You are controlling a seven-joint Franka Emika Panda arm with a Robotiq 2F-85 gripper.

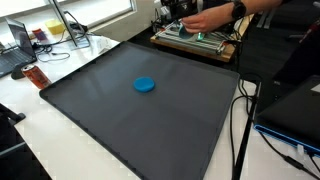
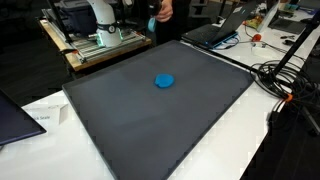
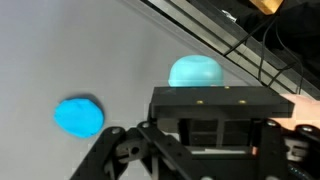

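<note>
Where the gripper sits: the gripper (image 3: 218, 135) fills the lower part of the wrist view with its black body and side linkages. In the exterior views it is lost in the clutter around the white arm (image 2: 100, 14), at the far edge of the mat.
Fingers: I cannot tell whether they are spread or pressed together, because the fingertips fall outside the wrist view (only the body and the linkages show). Nothing can be seen held between them.
Blue disc: the blue disc (image 1: 145, 84) lies flat near the middle of the dark mat (image 1: 120, 125) in both exterior views, and again at (image 2: 164, 81). It is alone there, well apart from the arm. The bright blue patch left of the gripper body in the wrist view (image 3: 78, 117) is probably this same disc, though it is blurred.
Pale blue dome: a pale blue dome (image 3: 195, 72) peeks out just above the gripper body in the wrist view. Its lower part is hidden behind the body, and what it is cannot be made out.
Person's hand: a person's hand (image 1: 205, 18) reaches in over the wooden platform (image 1: 195, 45) that carries the arm.
Mat and table: the mat covers most of a white table (image 1: 60, 140), with its corners close to the table's edges.
Surroundings: black cables (image 2: 280, 75) trail over the table beside the mat, and a laptop (image 2: 215, 30) sits past the mat's far corner.
</note>
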